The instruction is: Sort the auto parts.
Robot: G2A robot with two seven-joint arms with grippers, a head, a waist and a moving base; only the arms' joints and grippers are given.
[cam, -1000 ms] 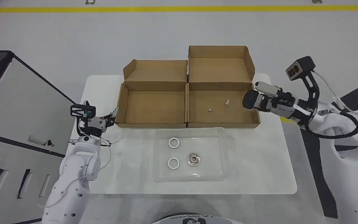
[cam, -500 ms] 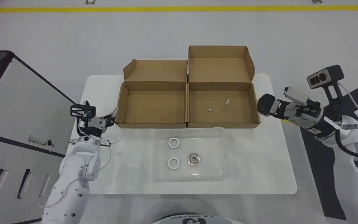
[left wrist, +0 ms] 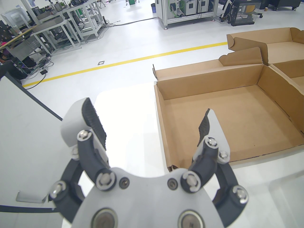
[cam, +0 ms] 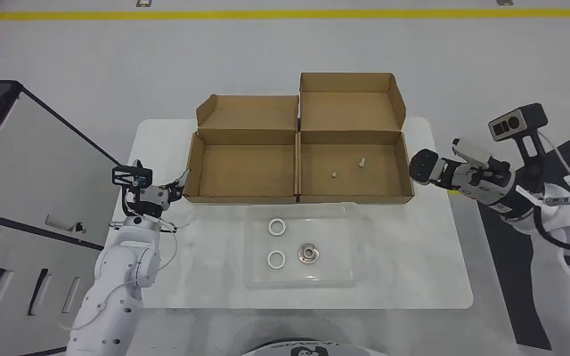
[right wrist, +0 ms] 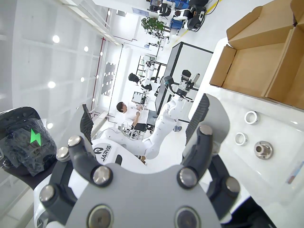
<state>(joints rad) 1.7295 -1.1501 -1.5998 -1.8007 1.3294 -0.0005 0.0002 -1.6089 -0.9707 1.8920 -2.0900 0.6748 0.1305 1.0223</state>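
Now | right pincer wide, empty, pulled back off right box | left pincer wide, unmoved

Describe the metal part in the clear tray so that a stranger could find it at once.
On the white table, near the two boxes, lies a clear tray. Of three parts in it, the metal part is the rightmost. It is a grey flanged disc with a hub; its neighbours are plain white rings.

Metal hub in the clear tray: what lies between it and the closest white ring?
Nothing: top view shows bare tray between metal hub and that white ring.
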